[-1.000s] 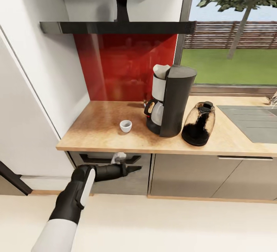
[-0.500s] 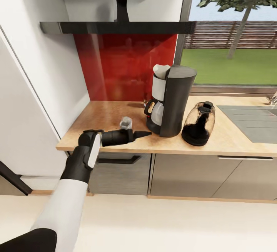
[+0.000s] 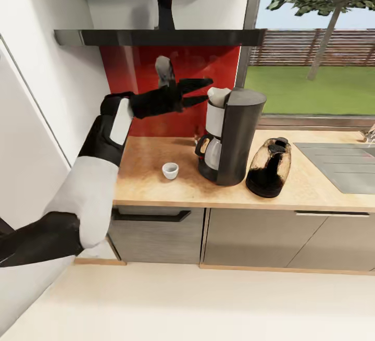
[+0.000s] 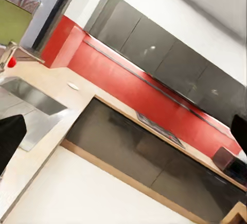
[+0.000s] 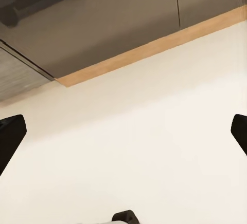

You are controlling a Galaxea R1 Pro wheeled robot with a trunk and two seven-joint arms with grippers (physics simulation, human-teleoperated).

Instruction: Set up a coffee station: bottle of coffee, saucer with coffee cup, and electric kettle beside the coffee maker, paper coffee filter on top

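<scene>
Head view: left pincer (image 3: 200,92) raised at centre-left of frame, fingers spread apart w/ nothing between them, tips just beside the paper coffee filter (image 3: 217,96) sitting in top of the coffee maker (image 3: 234,135). Coffee maker stands mid-frame on the counter (image 3: 151,184). Coffee cup (image 3: 170,170) sits on counter to its left, apart from it. Electric kettle (image 3: 269,167) just right of the maker. Bottle of coffee (image 3: 162,3) on the kitchen shelf (image 3: 156,37), top centre. Sink (image 3: 341,163) at right edge. Right wrist view: right pincer (image 5: 123,139) spread wide over pale floor (image 5: 154,147), holding nothing.
</scene>
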